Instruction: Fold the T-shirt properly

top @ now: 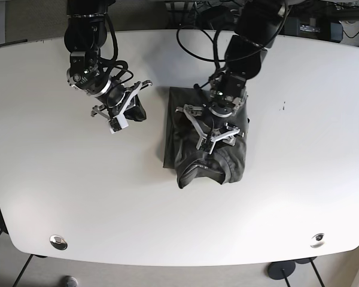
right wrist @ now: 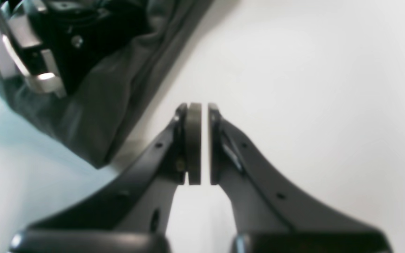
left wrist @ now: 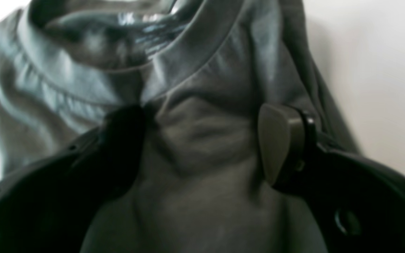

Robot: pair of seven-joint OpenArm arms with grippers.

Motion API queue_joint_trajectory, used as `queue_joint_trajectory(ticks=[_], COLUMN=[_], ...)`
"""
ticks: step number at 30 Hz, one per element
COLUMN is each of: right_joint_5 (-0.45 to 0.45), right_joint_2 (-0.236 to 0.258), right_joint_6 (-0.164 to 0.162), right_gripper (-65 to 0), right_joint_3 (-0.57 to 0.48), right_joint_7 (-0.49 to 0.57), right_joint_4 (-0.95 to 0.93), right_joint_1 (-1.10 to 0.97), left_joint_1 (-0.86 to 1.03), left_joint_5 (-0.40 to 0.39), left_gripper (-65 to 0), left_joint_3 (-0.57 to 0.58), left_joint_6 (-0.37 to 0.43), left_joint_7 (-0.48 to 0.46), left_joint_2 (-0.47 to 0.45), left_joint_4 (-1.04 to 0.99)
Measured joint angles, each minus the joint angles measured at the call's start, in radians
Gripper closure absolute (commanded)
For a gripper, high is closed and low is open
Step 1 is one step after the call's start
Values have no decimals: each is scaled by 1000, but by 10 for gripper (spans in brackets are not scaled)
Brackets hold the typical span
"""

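Collar end nearest us: the T-shirt [top: 206, 140] lies mid-bench [top: 60, 191], folded into a narrow bundle, long axis running away from the viewer, neckband [left wrist: 83, 88] pointing forward. The left pincer [left wrist: 202, 144] sits spread wide over the cloth just behind it, likely to press or regrip. Beyond, the right pincer [right wrist: 200, 144] hovers nearly closed, empty, off to the side.

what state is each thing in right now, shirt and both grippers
T-shirt: folded into a compact bundle on the table, collar end rumpled.
left gripper: open, fingers straddling the fabric just below the collar.
right gripper: nearly shut, a thin gap between pads, holding nothing, off the shirt.
table: white, bears the shirt.
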Motion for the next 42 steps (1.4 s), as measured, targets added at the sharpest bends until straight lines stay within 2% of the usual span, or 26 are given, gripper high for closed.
queue_joint_trajectory(ticks=[1, 2, 5, 6, 9, 12, 15, 18, 20, 23, 28, 31, 32, 35, 37, 39, 41, 42], right_joint_5=[0, 0, -1, 0, 0, -1, 1, 0, 0, 1, -2, -4, -5, -8, -7, -2, -17, -22], right_joint_2=[0, 0, 0, 0, -2, -2, -3, -2, -2, -3, -36, -35, -32, -24, -28, -30, -24, -18], right_joint_6=[0, 0, 0, 0, 0, 0, 0, 0, 0, 0, 0, 0, 0, -1, 0, 13, -9, -7], right_gripper=[-24, -24, -24, -24, -24, -24, -24, -24, -24, -24, -24, -24, -24, -24, -24, -24, -24, -24], right_joint_3=[2, 2, 2, 2, 2, 2, 2, 2, 2, 1, 27, 29, 29, 32, 32, 75, 143, 154], right_joint_7=[0, 0, 0, 0, 0, 0, 0, 1, -1, 2, -8, -4, -5, -4, 0, 0, 0, -2], right_joint_4=[0, 0, 0, 0, 0, 18, 39, 63, 71, 102, 157, 179, 179, 179, 179, 177, 156, 152], right_joint_1=[0, 0, 0, 0, 0, -1, -5, -6, -7, -16, -32, -27, -26, -21, -21, -26, -26, -29], left_joint_1=[3, 4, 0, 1, 2, 1, -2, -39, -39, -22, -30, -33, -34, -33, -28, -31, -24, -13], left_joint_5=[-11, -25, -45, -52, -55, -17, 35, 17, 11, -68, -157, -172, -163, -40, -11, 3, 37, 40], left_gripper=[-471, -471, -469, -469, -469, -469, -469, -469, -469, -469, -469, -469, -469, -469, -469, -469, -471, -471], left_joint_3=[-39, -116, -256, -314, -425, -604, -647, -647, -650, -715, -776, -769, -761, -673, -618, -580, -492, -447], left_joint_6=[-61, -145, -324, -400, -508, -636, -649, -660, -660, -663, -660, -660, -665, -663, -665, -663, -664, -663], left_joint_7=[2, 36, 119, 136, 166, 191, 169, 62, 60, 91, 310, 321, 321, 338, 338, 328, 331, 331], left_joint_2=[-29, -62, -144, -200, -367, -552, -663, -723, -726, -718, -718, -619, -582, -479, -386, -313, -244, -224], left_joint_4=[7, 14, 14, 11, -49, -242, -381, -491, -490, -409, -174, 22, 63, 139, 212, 270, 334, 359])
